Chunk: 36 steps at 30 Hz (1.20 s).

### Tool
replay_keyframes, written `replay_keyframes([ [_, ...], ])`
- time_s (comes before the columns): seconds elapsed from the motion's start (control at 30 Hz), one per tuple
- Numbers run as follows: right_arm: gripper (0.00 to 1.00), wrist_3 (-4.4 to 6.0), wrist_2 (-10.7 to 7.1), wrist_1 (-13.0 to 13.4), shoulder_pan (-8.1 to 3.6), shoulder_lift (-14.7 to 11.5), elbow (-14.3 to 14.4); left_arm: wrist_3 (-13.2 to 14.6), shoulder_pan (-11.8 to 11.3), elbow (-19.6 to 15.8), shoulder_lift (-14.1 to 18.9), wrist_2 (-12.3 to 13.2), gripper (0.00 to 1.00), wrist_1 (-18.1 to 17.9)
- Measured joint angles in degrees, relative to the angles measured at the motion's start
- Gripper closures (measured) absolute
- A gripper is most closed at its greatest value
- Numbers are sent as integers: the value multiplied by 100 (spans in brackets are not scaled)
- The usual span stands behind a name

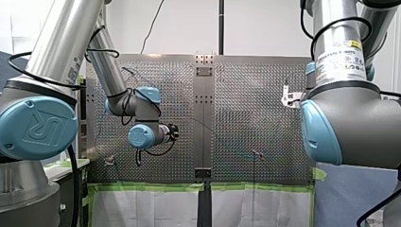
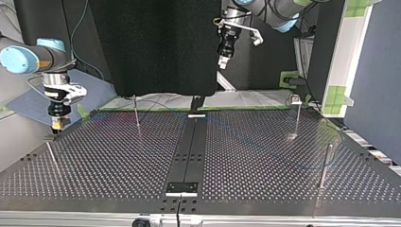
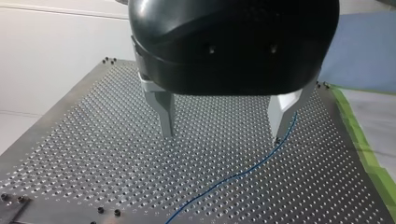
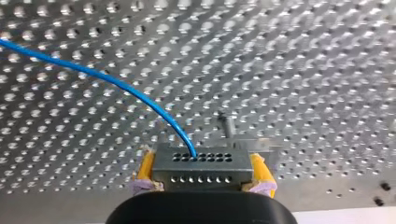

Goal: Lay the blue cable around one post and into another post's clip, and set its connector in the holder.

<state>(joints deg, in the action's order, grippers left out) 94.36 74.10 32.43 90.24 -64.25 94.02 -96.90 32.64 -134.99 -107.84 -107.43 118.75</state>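
My right gripper (image 4: 201, 183) has yellow pads (image 4: 145, 169) and is shut on a grey connector block (image 4: 201, 167) with rows of small holes. The thin blue cable (image 4: 116, 84) leaves the block and curves away over the perforated plate. A short post (image 4: 228, 125) stands just behind the block. In the top view my right gripper (image 2: 57, 124) hangs low over the plate's left edge. My left gripper (image 3: 222, 133) is open, high over the plate, with nothing between its metal fingers (image 3: 164, 114). The blue cable (image 3: 243, 172) lies on the plate beneath it, passing by one finger.
Thin upright posts stand on the plate: one at the back left (image 2: 136, 112), one with a clip at the back right (image 2: 296, 113), one at the front right (image 2: 324, 164), one at the front left (image 2: 52, 158). A dark centre strip (image 2: 189, 151) divides the plate.
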Motion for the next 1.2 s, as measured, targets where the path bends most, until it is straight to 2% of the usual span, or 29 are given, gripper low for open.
replay_keyframes([
  [0.23,100,200,-28,30,-22,-64,-1,2,0,0,1,-9,0,41],
  [0.47,100,519,-107,169,-92,-67,-7,4,-1,0,1,-10,0,65],
  [0.67,100,715,-193,157,-179,-67,-103,4,-1,0,1,-10,0,86],
  [0.93,100,729,-218,-81,-297,-67,-250,4,-1,1,0,-10,0,103],
  [1.2,100,696,-221,-121,-408,-53,-270,4,-1,1,0,-10,0,145],
])
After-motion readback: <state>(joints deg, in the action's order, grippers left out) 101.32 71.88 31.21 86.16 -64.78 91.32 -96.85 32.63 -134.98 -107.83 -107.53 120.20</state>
